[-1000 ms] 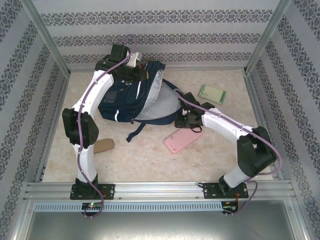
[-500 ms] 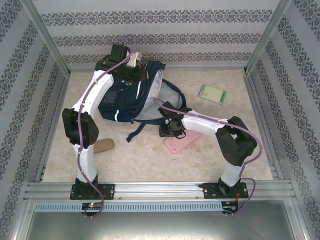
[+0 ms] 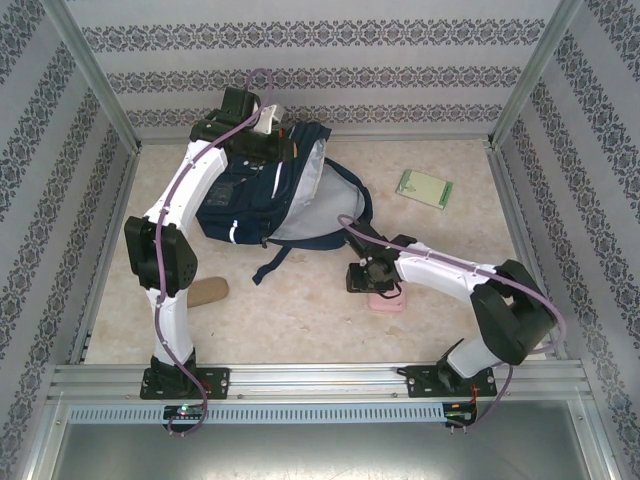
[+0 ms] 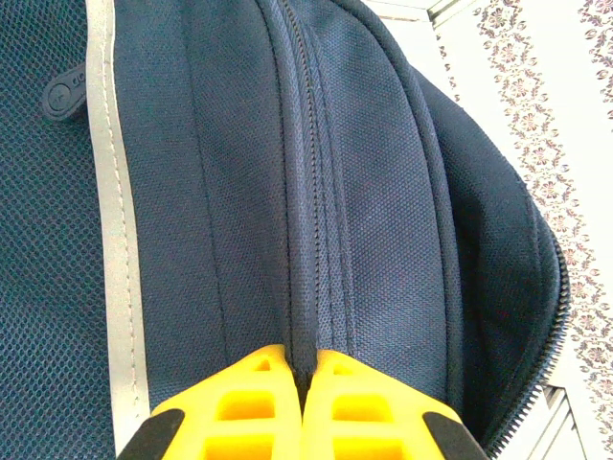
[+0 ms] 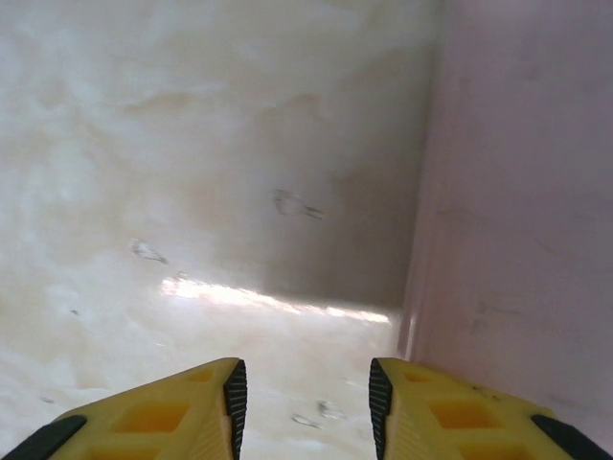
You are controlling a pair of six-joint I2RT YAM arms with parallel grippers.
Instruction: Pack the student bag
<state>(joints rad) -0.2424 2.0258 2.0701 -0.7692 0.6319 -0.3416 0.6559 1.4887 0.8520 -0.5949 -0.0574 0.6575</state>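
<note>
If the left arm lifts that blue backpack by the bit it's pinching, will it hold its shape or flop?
Likely flops: the backpack lies slumped, mouth gaping, straps trailing. The left pincer pinches just a narrow fabric fold, so the rest would probably hang. The coarse weave should resist slipping.

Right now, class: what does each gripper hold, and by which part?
Left gripper pinches the student bag by its zipper seam; right gripper holds nothing.

Lab rig: aluminium frame (image 3: 320, 375), wallpapered panels (image 3: 320, 40)
</note>
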